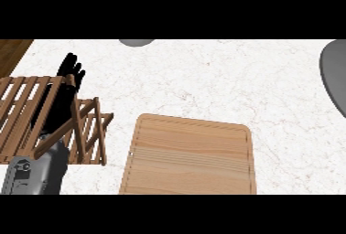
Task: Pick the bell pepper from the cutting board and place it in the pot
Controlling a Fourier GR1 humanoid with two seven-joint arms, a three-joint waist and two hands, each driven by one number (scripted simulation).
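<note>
Bell pepper: not seen anywhere in the head view. Nothing is seen lying on the pale rectangular wooden cutting board (189, 155) with the grooved border.

Right hand: not shown, so its state cannot be told. Judgement only: the pepper is probably off the board and being carried outside the view.

Black left hand (69, 69): parked upper left beside the slatted brown wooden rack (24, 109), fingers straight, upright and slightly spread, nothing held.

Large grey rounded pot (336, 73): cut off by the right edge and identified by shape only. It is set well apart from the board across the white marbled counter (202, 77).

Recommended for the placing step:
- The pot's mouth should be brought fully into view before any release.
- The pepper should be centred over the opening, not the rim, then lowered inside before the fingers are spread.
- The left hand is best left parked, away from the rack slats.
</note>
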